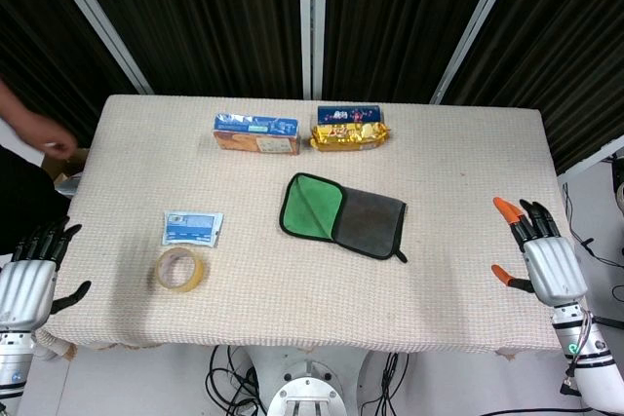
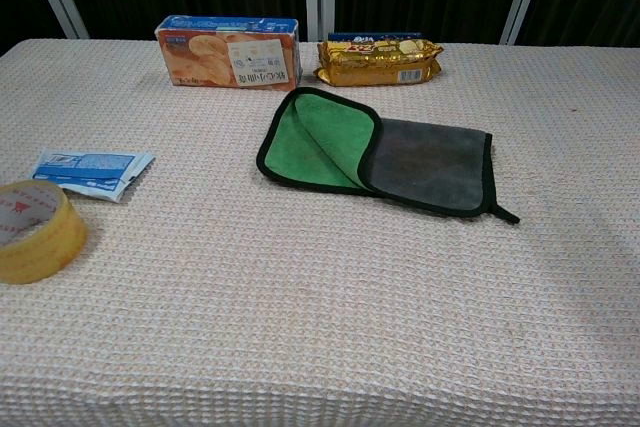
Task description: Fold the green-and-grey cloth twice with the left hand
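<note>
The green-and-grey cloth lies flat near the middle of the table, its left part showing green and its right part grey, with a black edge and a small loop at the front right corner. My left hand hangs at the table's front left corner, far from the cloth, fingers apart and holding nothing. My right hand is at the front right edge, fingers spread and empty. Neither hand shows in the chest view.
A blue biscuit box and a yellow snack pack stand behind the cloth. A blue-white sachet and a tape roll lie front left. A person's arm reaches in at far left.
</note>
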